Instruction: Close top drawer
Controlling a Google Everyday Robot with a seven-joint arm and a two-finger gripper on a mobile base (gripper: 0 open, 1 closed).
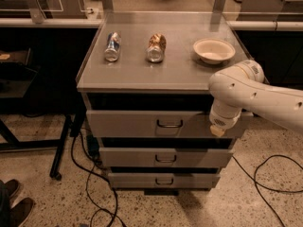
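Grey metal cabinet with a flat tabletop (180, 74) stands on speckled floor, three drawer fronts stacked below it. White robot arm (265, 98) enters from the right edge, bends at a rounded joint beside the cabinet's front right corner, and turns downward. Top drawer (128, 124) sits directly under the tabletop and is the widest of the three fronts. A dark band shows between its upper edge and the tabletop lip; how far it stands out I cannot tell. Middle drawer (128, 157) and bottom drawer (132, 179) lie beneath it, each narrower in view, each with a dark band above. Black cables (90, 183) trail across the floor to the left of the cabinet, and another loops at the right. Dark shoes (14, 207) show at the bottom left corner. On the tabletop, a pale bowl (214, 50) sits upright near the right rear. Left of it a gold-brown can (156, 47) lies on its side, and further left a blue-and-silver can (112, 46) lies likewise, the two well apart. Gripper (218, 126) points down in front of the top drawer's right end, against or just before the panel; whether it is open or closed cannot be told. Small dark wire handle (169, 124) sits at the front's centre, left of the gripper and apart from it.
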